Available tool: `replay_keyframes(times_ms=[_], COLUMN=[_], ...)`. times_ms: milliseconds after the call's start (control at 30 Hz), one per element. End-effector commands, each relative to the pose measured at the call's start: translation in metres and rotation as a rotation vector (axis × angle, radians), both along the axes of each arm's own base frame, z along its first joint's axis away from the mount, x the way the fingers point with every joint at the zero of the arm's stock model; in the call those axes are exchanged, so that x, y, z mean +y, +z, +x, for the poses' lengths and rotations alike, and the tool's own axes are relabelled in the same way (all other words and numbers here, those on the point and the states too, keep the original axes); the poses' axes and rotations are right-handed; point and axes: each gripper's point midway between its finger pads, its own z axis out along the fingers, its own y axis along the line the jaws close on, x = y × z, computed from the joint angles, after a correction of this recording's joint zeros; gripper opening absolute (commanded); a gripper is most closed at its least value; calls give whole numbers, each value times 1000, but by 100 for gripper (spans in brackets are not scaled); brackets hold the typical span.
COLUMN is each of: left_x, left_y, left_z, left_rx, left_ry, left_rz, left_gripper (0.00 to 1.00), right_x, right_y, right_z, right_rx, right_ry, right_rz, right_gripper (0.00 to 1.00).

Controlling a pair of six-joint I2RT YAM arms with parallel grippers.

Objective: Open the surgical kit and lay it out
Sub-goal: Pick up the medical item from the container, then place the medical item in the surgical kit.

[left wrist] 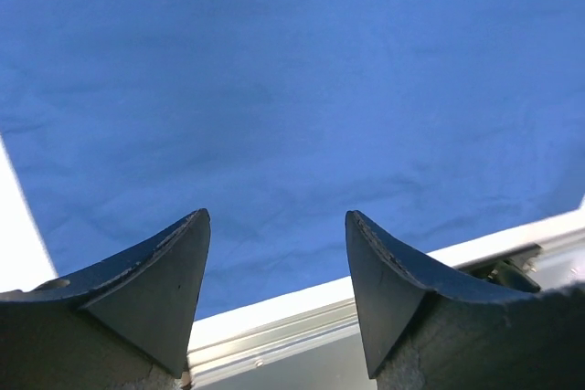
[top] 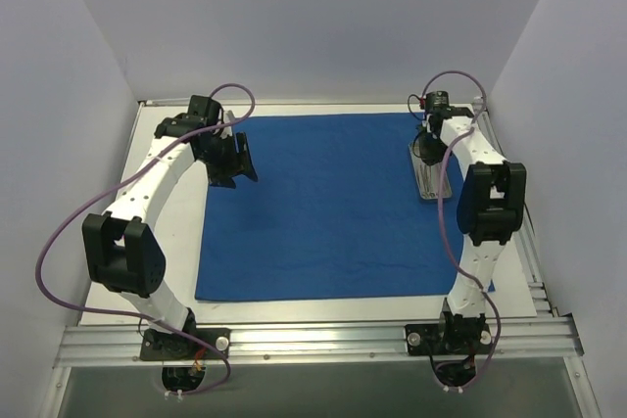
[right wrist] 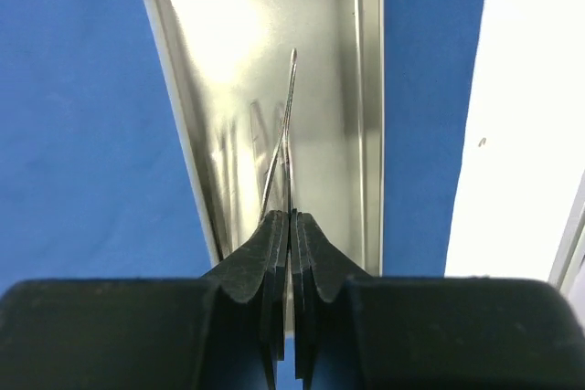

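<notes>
With the blue wrap [top: 333, 212] spread flat on the surface [top: 176, 271], the right jaws pinch shut on a thin silver instrument [right wrist: 289, 107] over its metal tray [right wrist: 183, 89], left jaws wide and empty; next, lay it on the wrap.

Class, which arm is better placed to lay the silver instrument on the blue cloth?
Right. The right pincer grips the silver instrument over the metal tray; the left pincer hangs open, empty, over the blue cloth.

Blue cloth [top: 333, 208] spread flat; thin silver instrument [right wrist: 286, 125] pinched in right pincer [right wrist: 291, 226].
</notes>
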Motion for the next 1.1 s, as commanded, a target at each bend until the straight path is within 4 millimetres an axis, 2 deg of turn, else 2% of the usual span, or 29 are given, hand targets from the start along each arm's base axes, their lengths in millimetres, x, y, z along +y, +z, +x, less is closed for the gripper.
replay_keyframes(times_ms=[0,100,133,167,200,233,267,300,333,433,500,533,567,600,633,667,700,733,767,800,833,900,1067], left_x=[-24,-43,-48,-54,-63,-68,-72,-76,-84,-98,-104,-108,-109,-111,-114,-115,-116,-118,-118,-118,-118,-118,-118], left_y=[29,45,50,61,71,79,90,98,111,117,126,137,142,141,145,149,151,156,158,157,152,154,158], left_z=[8,10,9,13,9,8,9,7,6,-7,-10,-10,-11,-12,-13,-14,-15,-13,-15,-16,-17,-17,-12], left_rx=[-106,-155,-168,-212,-222,-240,-287,-311,-347,-347,-382,-407,-418,-416,-409,-436,-441,-455,-457,-456,-439,-453,-471], left_ry=[-43,-99,-117,-136,-175,-189,-206,-221,-253,-320,-350,-363,-368,-371,-364,-379,-377,-372,-369,-367,-353,-344,-318], left_rz=[-127,-243,-275,-313,-377,-413,-447,-475,-532,-606,-639,-681,-701,-717,-744,-770,-785,-810,-821,-828,-835,-838,-859], left_gripper=[70,71,71,71,72,71,71,71,70,65,64,63,63,63,62,61,60,59,58,57,57,57,56], right_x=[21,61,90,108,134,167,184,201,229,270,289,300,304,307,307,305,303,300,310,314,317,326,339], right_y=[61,89,99,109,121,133,144,145,161,177,199,208,214,241,247,271,278,285,274,275,277,285,288], right_z=[0,2,-1,-9,-8,-20,-30,-35,-55,-78,-96,-107,-113,-116,-129,-143,-154,-166,-161,-164,-168,-177,-192], right_rx=[-121,-191,-202,-216,-257,-255,-262,-283,-276,-305,-317,-310,-305,-454,-360,-518,-512,-385,-324,-325,-338,-340,-310], right_ry=[-5,92,176,237,315,420,457,513,617,730,778,810,813,925,821,972,996,945,924,950,978,1017,1079], right_rz=[106,259,389,470,556,708,793,865,990,1187,1345,1402,1454,1487,1621,1677,1753,1878,1898,1894,1888,1901,1907], right_gripper=[0,0,0,0,0,0,0,0,0,0,0,0,0,0,0,0,0,0,0,0,0,0,0])
